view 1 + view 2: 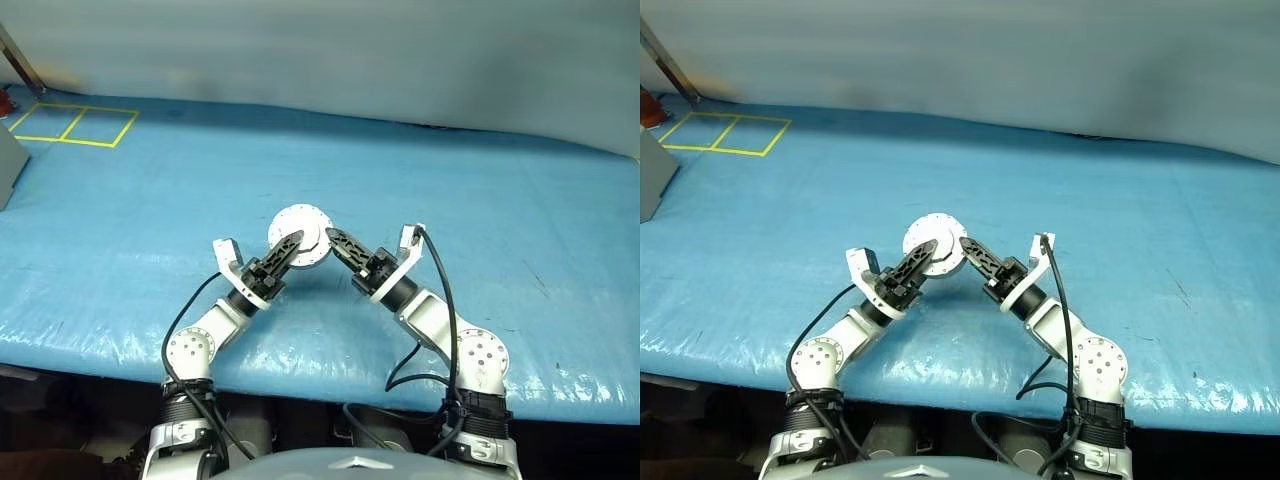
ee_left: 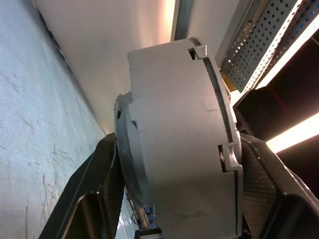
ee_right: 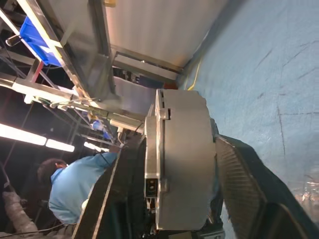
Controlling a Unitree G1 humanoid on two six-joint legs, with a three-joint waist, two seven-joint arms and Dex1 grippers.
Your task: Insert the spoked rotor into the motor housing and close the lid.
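Note:
The motor housing (image 1: 300, 235), a round light-grey disc, hangs above the blue table (image 1: 480, 230) between my two grippers. The left wrist view shows it edge-on (image 2: 179, 149). My left gripper (image 1: 292, 246) comes in from the left and is shut on it, one black finger (image 2: 99, 194) pressing each side. My right gripper (image 1: 334, 240) reaches the housing from the right, and in the right wrist view the housing (image 3: 184, 159) sits within it. The lid (image 3: 151, 149) lies closed flat against the housing. The spoked rotor is hidden.
Yellow tape squares (image 1: 75, 125) mark the table's far left corner, beside a grey box (image 1: 8, 165) at the left edge. A person in a blue top (image 3: 75, 189) stands off to one side, under metal shelving that holds a blue bin (image 3: 37, 37).

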